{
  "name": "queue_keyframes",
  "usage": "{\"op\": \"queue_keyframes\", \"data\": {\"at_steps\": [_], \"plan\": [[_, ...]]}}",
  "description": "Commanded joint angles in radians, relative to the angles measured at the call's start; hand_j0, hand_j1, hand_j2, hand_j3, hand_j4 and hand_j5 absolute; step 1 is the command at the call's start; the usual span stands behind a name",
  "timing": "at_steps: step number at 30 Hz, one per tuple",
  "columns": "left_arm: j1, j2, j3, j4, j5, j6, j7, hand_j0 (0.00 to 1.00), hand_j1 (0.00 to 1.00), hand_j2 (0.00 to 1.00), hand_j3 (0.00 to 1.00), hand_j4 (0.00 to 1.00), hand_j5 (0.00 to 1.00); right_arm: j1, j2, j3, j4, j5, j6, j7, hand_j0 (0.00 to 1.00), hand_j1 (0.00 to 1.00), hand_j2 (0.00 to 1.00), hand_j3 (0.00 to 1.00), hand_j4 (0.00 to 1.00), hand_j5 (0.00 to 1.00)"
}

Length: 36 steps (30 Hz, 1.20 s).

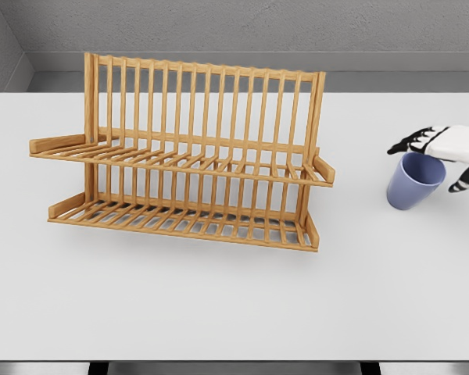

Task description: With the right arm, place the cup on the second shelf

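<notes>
A blue cup (413, 186) stands on the white table (219, 305) at the right, its mouth up and leaning slightly. My right hand (431, 160) comes in from the right edge and hovers at the cup's rim. Its black fingers (410, 142) reach out leftward over the rim, and the thumb (465, 181) hangs just right of the cup wall, not closed on it. The hand is open. The wooden dish rack (195, 156) stands left of the cup, with an upper shelf (180, 162) and a lower shelf (180, 219), both bare.
The rack's tall slatted back (203, 101) rises behind both shelves. Its right end posts (322, 168) stick out toward the cup, about a cup's width of table between them. A grey wall runs behind the table.
</notes>
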Motion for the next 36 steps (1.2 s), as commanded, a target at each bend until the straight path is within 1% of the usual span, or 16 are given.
{"op": "queue_keyframes", "data": {"at_steps": [1, 5, 15, 16, 18, 21, 22, 27, 32, 36], "plan": [[0.0, 0.0, -0.001, 0.0, 0.0, 0.0, 0.0, 1.0, 1.0, 1.0, 1.0, 1.0, 1.0, 0.0, 0.004, 0.015, 0.006, -0.005, 0.003, 0.0, 1.0, 1.0, 1.0, 1.0, 1.0, 1.0], [0.0, 0.0, -0.001, 0.0, 0.0, 0.0, 0.0, 1.0, 1.0, 1.0, 1.0, 1.0, 1.0, -0.002, 0.022, 0.021, 0.027, -0.005, 0.003, 0.0, 1.0, 1.0, 1.0, 1.0, 1.0, 1.0], [0.0, 0.0, 0.0, 0.0, 0.0, 0.0, 0.0, 1.0, 1.0, 1.0, 1.0, 1.0, 1.0, -0.002, 0.025, 0.027, 0.024, -0.005, 0.003, 0.0, 1.0, 1.0, 1.0, 1.0, 1.0, 1.0], [0.0, 0.0, 0.0, 0.0, 0.0, 0.0, 0.0, 1.0, 1.0, 1.0, 1.0, 1.0, 1.0, -0.002, 0.027, 0.029, 0.024, -0.005, 0.003, 0.0, 0.98, 0.98, 0.98, 0.98, 0.98, 0.98], [0.0, 0.0, 0.0, 0.0, 0.0, 0.0, 0.0, 1.0, 1.0, 1.0, 1.0, 1.0, 1.0, -0.005, 0.027, 0.029, 0.024, -0.005, 0.003, 0.0, 0.82, 0.82, 0.82, 0.82, 0.82, 0.82], [0.0, 0.0, 0.0, 0.0, 0.0, 0.0, 0.0, 1.0, 1.0, 1.0, 1.0, 1.0, 1.0, -0.008, 0.027, 0.035, 0.024, -0.005, 0.003, 0.0, 0.71, 0.71, 0.71, 0.71, 0.71, 0.71], [0.0, 0.0, 0.0, 0.0, 0.0, 0.0, 0.0, 1.0, 1.0, 1.0, 1.0, 1.0, 1.0, -0.008, 0.027, 0.035, 0.024, -0.005, 0.003, 0.0, 0.71, 0.71, 0.71, 0.71, 0.71, 0.71], [0.0, 0.0, 0.0, 0.0, 0.0, 0.0, 0.0, 1.0, 1.0, 1.0, 1.0, 1.0, 1.0, -0.008, 0.027, 0.035, 0.023, -0.004, 0.003, 0.0, 0.64, 0.64, 0.64, 0.64, 0.64, 0.64], [0.0, 0.0, 0.0, 0.0, 0.0, 0.0, 0.0, 1.0, 1.0, 1.0, 1.0, 1.0, 1.0, -0.028, 0.025, 0.032, 0.015, -0.005, 0.003, 0.0, 0.65, 0.65, 0.65, 0.65, 0.65, 0.65], [0.0, 0.0, 0.0, 0.0, 0.0, 0.0, 0.0, 1.0, 1.0, 1.0, 1.0, 1.0, 1.0, -0.029, 0.019, 0.023, 0.001, -0.007, 0.003, 0.0, 0.65, 0.65, 0.65, 0.65, 0.65, 0.65]]}}
